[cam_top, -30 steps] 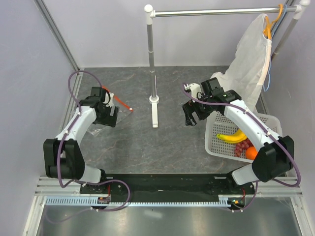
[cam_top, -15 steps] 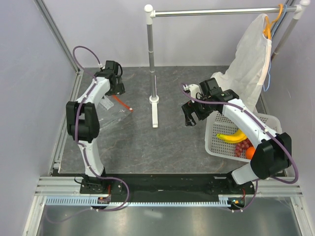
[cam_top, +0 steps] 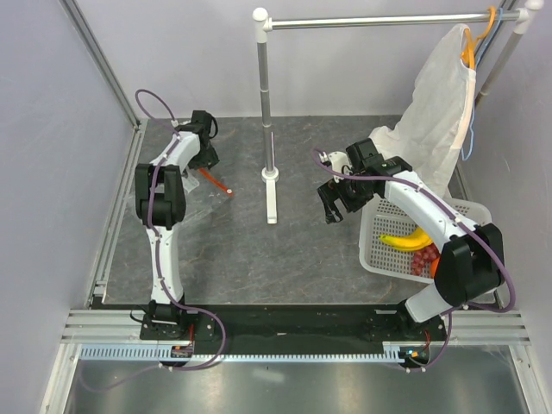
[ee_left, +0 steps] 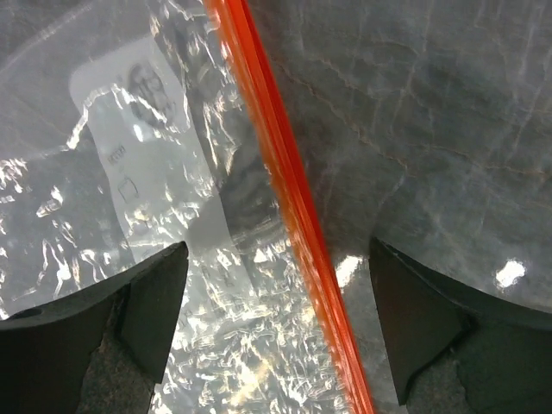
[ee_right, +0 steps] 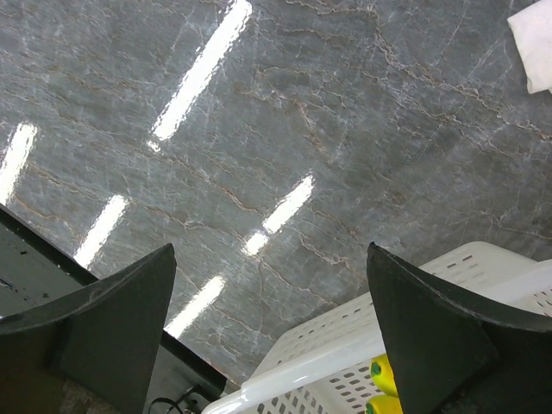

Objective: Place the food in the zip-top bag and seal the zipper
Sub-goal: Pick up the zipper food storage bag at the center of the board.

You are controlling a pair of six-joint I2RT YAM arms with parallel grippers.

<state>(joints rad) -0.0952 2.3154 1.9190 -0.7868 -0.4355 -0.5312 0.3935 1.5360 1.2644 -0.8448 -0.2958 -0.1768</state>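
Left end effector (ee_left: pixel 278 302) has swung upper left, spread wide astride the clear plastic bag (ee_left: pixel 129 198) and its red zipper strip (ee_left: pixel 285 172), seemingly ready to grip; right end effector (ee_right: pixel 272 319) gapes empty.

zipper (ee_left: pixel 291 198) runs off view edges; banana (ee_right: pixel 380 378) mostly cut off

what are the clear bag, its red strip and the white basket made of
Zip-top bag: thin clear plastic film, glossy; it crinkles and throws bright glints.
Zipper: looks like stiffer red-orange plastic, smooth, ridged lengthwise.
Basket: probably moulded white plastic, slightly shiny, with a regular grid of slots.
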